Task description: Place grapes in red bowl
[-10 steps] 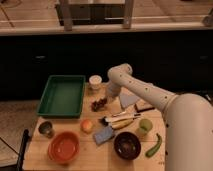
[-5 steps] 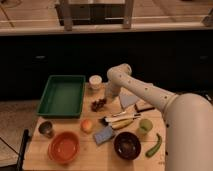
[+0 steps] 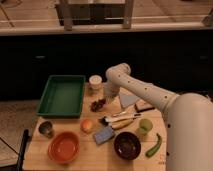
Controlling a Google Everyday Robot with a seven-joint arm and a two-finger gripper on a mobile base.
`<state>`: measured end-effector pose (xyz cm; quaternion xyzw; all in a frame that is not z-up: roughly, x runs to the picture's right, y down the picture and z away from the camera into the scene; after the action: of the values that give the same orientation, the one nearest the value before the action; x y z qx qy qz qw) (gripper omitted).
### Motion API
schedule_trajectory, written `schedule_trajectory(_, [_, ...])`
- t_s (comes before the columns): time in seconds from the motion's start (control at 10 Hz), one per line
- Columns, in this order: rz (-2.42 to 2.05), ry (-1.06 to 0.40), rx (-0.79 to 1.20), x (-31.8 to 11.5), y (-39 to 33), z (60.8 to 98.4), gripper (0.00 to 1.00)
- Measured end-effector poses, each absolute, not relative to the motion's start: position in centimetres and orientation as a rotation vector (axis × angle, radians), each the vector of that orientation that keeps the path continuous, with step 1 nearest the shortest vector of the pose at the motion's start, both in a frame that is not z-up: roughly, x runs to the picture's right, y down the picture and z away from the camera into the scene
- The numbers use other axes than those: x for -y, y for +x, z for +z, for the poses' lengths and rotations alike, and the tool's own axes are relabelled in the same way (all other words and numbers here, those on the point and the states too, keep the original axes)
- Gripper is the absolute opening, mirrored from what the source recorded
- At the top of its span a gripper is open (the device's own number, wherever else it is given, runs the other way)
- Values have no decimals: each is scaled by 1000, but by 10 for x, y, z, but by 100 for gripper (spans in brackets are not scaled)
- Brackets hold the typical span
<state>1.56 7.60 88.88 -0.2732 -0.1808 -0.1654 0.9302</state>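
White arm's pincer [image 3: 109, 95] hangs just right of the grapes [image 3: 97, 104], which lie on the tabletop [image 3: 90, 156]. I can't tell whether it's open, closed or gripping. Red bowl [image 3: 64, 147] sits well left, toward the camera.

grapes [image 3: 97, 104] dark purple | claw [image 3: 111, 95] beside them pale grey | red bowl [image 3: 64, 148] orange-red | tray [image 3: 62, 95] green

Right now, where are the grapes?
In the camera view the grapes lie mid-table, just right of the green tray and in front of the white cup. The gripper hangs close beside them, on their right.
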Motion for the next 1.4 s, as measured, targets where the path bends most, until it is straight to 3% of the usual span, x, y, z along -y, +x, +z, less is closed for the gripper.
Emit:
schedule_trajectory(0.6, [-404,-537,393,-70,3,864,5])
schedule_trajectory(1.4, [-531,-516,431,-68,-22,795,5])
